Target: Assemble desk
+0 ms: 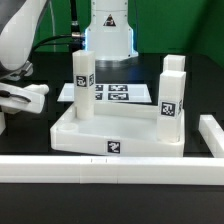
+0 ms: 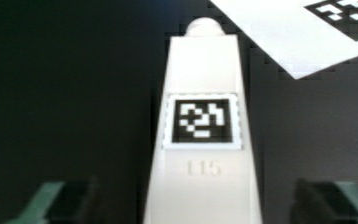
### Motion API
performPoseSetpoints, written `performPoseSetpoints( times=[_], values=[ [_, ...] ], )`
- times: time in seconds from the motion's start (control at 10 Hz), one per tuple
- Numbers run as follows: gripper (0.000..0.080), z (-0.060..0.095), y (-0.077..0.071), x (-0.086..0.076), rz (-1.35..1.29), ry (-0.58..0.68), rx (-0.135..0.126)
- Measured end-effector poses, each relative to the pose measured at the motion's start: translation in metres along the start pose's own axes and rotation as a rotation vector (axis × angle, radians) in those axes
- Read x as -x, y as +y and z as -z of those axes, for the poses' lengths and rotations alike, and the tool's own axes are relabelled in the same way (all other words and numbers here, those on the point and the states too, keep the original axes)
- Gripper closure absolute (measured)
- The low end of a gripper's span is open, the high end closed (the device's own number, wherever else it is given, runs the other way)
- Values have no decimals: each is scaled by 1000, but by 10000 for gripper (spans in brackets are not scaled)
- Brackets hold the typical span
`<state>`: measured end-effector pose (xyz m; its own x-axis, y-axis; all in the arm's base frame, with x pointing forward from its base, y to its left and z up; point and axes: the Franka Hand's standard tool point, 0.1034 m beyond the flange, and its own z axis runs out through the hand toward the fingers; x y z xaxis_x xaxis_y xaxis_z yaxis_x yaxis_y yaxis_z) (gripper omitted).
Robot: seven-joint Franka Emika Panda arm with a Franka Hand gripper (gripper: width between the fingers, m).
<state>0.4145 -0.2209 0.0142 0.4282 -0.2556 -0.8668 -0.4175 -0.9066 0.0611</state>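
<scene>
Three legs (image 1: 82, 83) stand upright in the desk top (image 1: 115, 134)

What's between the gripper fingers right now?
A white desk leg, tag facing the camera, lies between the fingers with dark gaps on both sides, touching neither. The wrist view shows it.

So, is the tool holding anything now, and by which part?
Nothing is held yet. The tool straddles a white leg, but both fingers stand clear of its sides.
</scene>
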Motion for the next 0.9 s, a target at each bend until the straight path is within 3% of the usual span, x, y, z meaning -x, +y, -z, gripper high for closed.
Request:
performPoseSetpoints(
  times=[0.1,0.6,0.7,0.9],
  values=[
    [514,0,0,0,0,1,0],
    [511,4,0,2,2,9,1],
    [511,9,-1,6,7,12,4],
    [511,32,-8,34,24,9,6]
  ],
)
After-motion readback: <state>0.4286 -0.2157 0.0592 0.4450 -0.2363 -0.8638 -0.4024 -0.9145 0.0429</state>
